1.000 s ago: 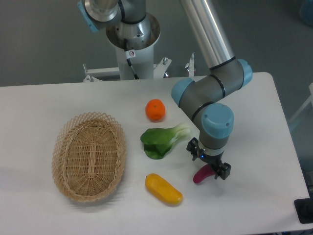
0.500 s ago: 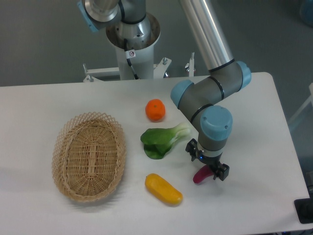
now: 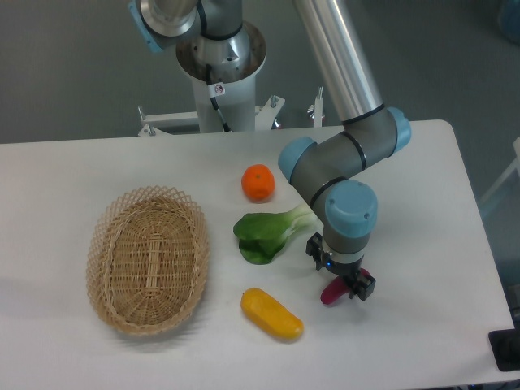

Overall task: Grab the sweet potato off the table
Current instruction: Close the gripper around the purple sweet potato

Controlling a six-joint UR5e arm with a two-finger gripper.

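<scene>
The sweet potato (image 3: 331, 292) is a small magenta-purple oblong on the white table (image 3: 422, 244), right of centre near the front. Its lower left and upper right ends show; the rest is hidden under the wrist. My gripper (image 3: 341, 280) points straight down over it, with its fingers on either side of the sweet potato. The frames do not show whether the fingers press on it or whether it is off the table.
A yellow-orange oblong vegetable (image 3: 272, 314) lies left of the gripper near the front edge. A green bok choy (image 3: 268, 231) and a round orange fruit (image 3: 258, 182) lie behind it. A wicker basket (image 3: 149, 258) stands at the left.
The arm and gripper have shifted slightly left and a little down. The sweet potato shows in nearly the same place, now less covered by the gripper.
</scene>
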